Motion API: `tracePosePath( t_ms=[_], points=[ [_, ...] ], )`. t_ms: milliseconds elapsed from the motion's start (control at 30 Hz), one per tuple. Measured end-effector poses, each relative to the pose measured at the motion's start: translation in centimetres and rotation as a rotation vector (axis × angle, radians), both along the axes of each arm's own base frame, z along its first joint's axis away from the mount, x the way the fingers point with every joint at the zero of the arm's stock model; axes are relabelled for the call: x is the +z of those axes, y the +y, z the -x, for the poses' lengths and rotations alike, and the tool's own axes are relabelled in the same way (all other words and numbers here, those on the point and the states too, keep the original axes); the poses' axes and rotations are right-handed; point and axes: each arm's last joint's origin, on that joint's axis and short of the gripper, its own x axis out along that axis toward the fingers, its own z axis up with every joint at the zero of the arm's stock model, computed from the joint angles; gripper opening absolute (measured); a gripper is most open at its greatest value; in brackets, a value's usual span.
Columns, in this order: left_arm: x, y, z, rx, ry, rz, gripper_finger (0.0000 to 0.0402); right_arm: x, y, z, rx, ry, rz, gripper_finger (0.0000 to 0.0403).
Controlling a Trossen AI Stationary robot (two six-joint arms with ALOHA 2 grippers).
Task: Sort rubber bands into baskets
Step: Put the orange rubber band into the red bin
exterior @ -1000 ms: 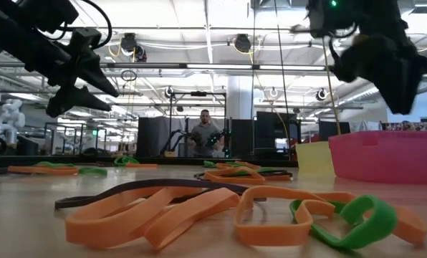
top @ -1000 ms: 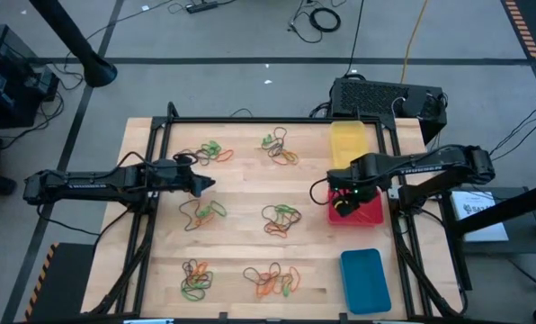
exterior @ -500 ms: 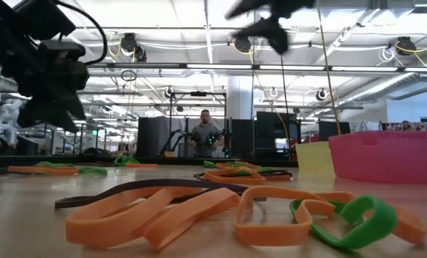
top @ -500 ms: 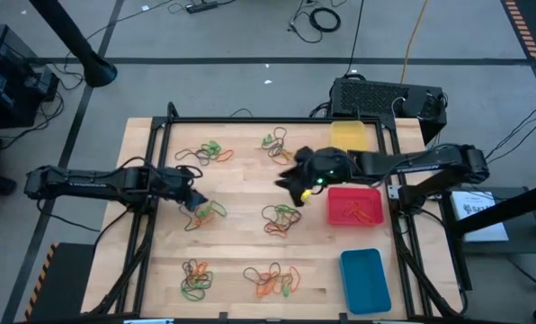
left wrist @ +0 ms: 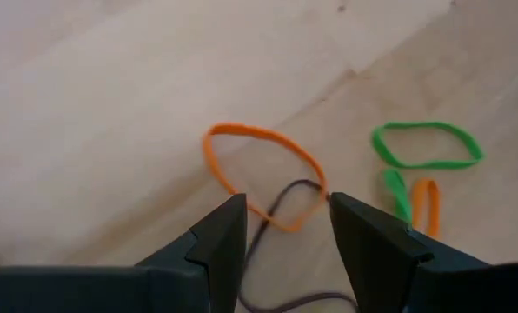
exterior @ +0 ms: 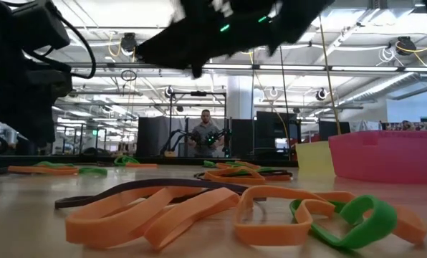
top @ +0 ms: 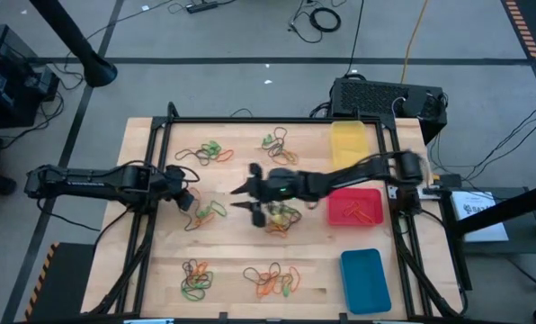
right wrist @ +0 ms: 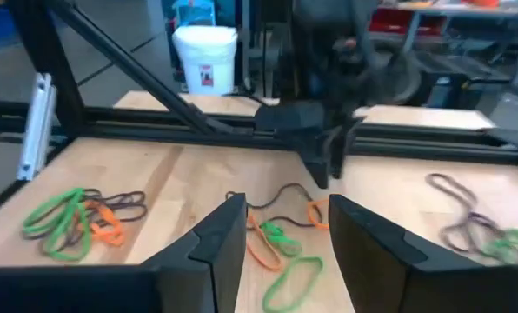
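- While most rubber bands lie loose on the wooden worktop, they show as thin floppy loops in orange, green and dark brown, gathered in small tangled heaps: two near the far edge, two across the middle and two at the near edge.
- Three baskets stand in a row along the right side: a yellow basket farthest, a red basket in the middle with a few orange bands inside, and a blue basket nearest.
- Left hand hangs over the middle-left heap, fingers apart and gripping nothing; its wrist view shows an orange loop and a dark band between the fingertips, with a green loop beside them.
- Right hand reaches over the worktop's centre, just beside the middle heap, fingers spread and empty.
- Compared with a second ago, the right hand has left the red basket and swung across to the centre, opening slightly wider.
- Meanwhile the left hand has shifted nearer to its heap, its opening unchanged.
- Beyond the worktop, the low view shows a person standing far off.
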Motion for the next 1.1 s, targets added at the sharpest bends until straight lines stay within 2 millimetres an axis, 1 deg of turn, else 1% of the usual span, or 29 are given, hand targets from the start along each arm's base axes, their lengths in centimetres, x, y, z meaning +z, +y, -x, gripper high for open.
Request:
tracePosePath(
  t_ms=[167, 233, 333, 433, 533, 633, 867, 1100],
  points=[
    [0.0, 0.2, 0.1, 0.011, 0.017, -0.057, 0.0175, -2.8, 0.1, -5.3, 0.027, 0.045, 0.012, 0.0157],
    [0.0, 0.2, 0.1, 0.010, 0.014, -0.058, 0.0175, -3.5, 0.2, -7.2, 0.029, 0.072, 0.016, 0.0157],
    [0.0, 0.2, 0.1, 0.009, 0.015, -0.056, 0.0175, -4.2, 0.2, -9.4, 0.030, 0.147, 0.016, 0.0157],
    [0.0, 0.1, 0.1, 0.008, 0.017, -0.053, 0.0175, -4.7, 0.2, -10.9, 0.030, 0.218, 0.016, 0.0157],
    [0.0, 0.1, 0.1, 0.007, 0.016, -0.051, 0.0175, -5.2, 0.2, -12.0, 0.018, 0.280, -0.005, 0.0157],
    [0.0, 0.1, 0.1, -0.002, 0.016, -0.037, 0.0175, -5.9, 0.2, -12.5, 0.006, 0.323, -0.027, 0.0157],
    [0.0, 0.1, 0.1, -0.013, 0.016, -0.031, 0.0175, -7.8, 0.3, -12.6, 0.011, 0.379, -0.026, 0.0157],
    [0.0, 0.1, 0.1, -0.013, 0.017, -0.031, 0.0175, -7.9, 0.3, -12.6, 0.023, 0.383, 0.006, 0.0157]
  ],
)
